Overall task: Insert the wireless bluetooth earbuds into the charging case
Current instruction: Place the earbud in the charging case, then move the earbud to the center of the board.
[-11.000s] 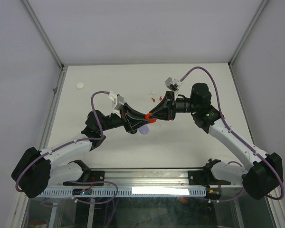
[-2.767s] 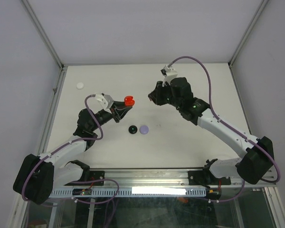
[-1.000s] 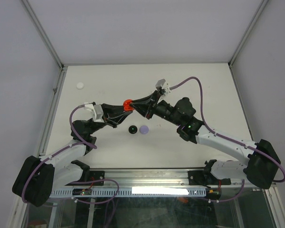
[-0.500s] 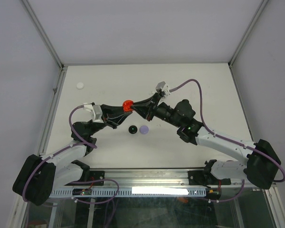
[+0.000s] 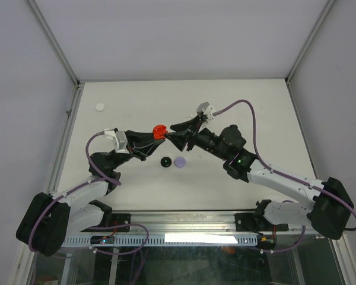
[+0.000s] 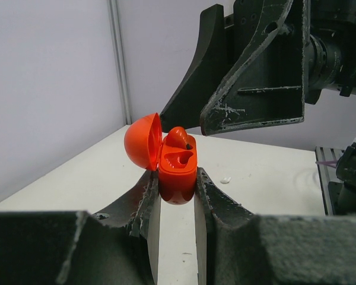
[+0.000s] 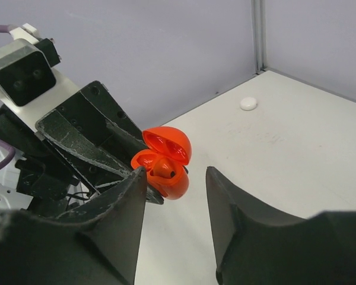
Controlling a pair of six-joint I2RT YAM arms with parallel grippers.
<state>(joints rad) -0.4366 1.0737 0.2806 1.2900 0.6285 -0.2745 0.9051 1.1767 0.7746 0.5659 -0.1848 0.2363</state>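
Note:
A red charging case (image 5: 159, 130) is held above the table, lid swung open, with my left gripper (image 5: 156, 134) shut on its lower half. In the left wrist view the case (image 6: 178, 171) sits between the fingers, and a red earbud (image 6: 179, 136) stands in one of its two wells; the other well shows bare. My right gripper (image 5: 171, 132) hangs open just right of the case, nothing between its jaws. From the right wrist the case (image 7: 177, 181) and the earbud (image 7: 163, 167) lie just beyond the open gripper (image 7: 175, 173).
A black round case (image 5: 165, 161) and a lavender round case (image 5: 180, 161) lie side by side on the table below the grippers. A white round case (image 5: 99, 107) sits at the far left. A small white piece (image 6: 225, 178) lies on the table beyond the case.
My right gripper has opened and drawn back a little from the red case, leaving the red earbud in it. The left arm has moved too.

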